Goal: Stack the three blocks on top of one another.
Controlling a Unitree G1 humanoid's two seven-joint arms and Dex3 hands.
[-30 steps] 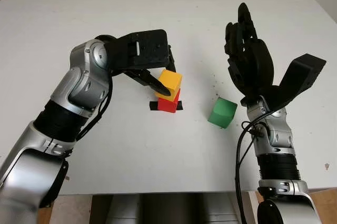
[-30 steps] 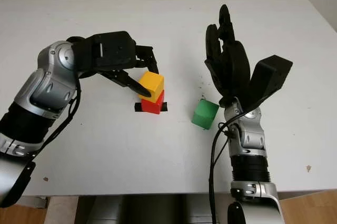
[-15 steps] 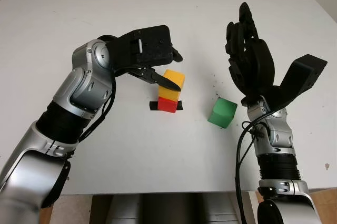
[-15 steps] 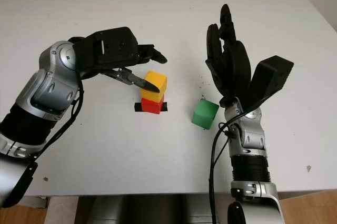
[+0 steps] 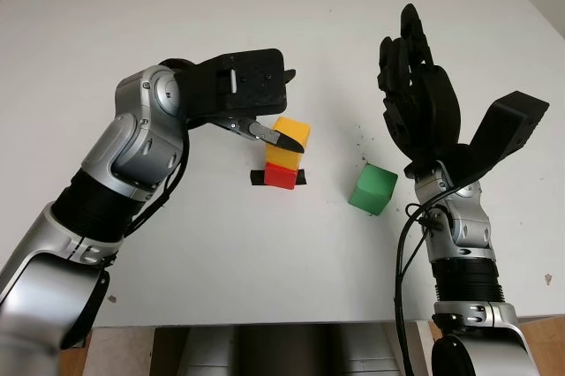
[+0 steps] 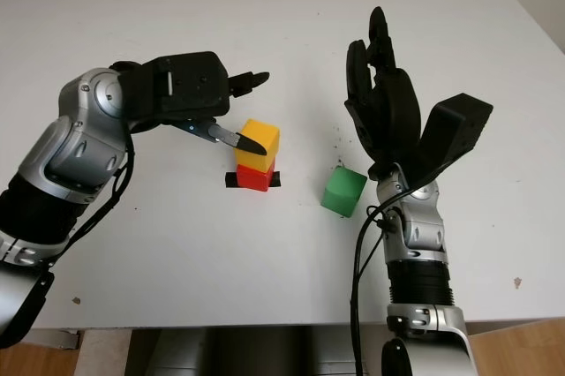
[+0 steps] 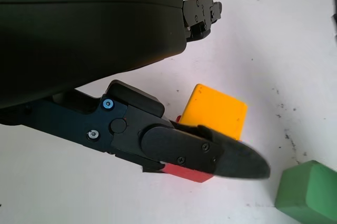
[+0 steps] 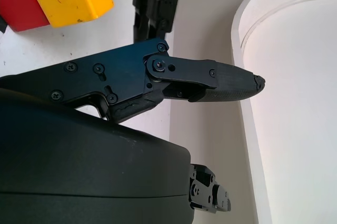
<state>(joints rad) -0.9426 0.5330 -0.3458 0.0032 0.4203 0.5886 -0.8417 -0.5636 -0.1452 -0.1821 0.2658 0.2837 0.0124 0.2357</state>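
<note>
Left hand (image 5: 265,116): holding nothing, fingers apart, just beside yellow block (image 5: 290,135).
Yellow block: atop red block (image 5: 282,175), mid-table (image 5: 265,288), slightly skewed.
Green block (image 5: 372,189): alone, toward the right edge.
Right hand (image 5: 422,102): raised beyond it, holding nothing.
Advice: withdraw clear without nudging the pair; then bring green over.

You see little of the red block (image 5: 281,176): the yellow block (image 5: 290,135) sits on it, and in the left wrist view a finger (image 7: 208,155) of the left hand (image 5: 256,98) crosses most of its face. A dark strip (image 5: 258,177) on the tabletop (image 5: 221,261) lies partly under it. The green block (image 7: 309,192) is cut by the left wrist picture's edge. Whether that finger touches the yellow block, you cannot tell.
</note>
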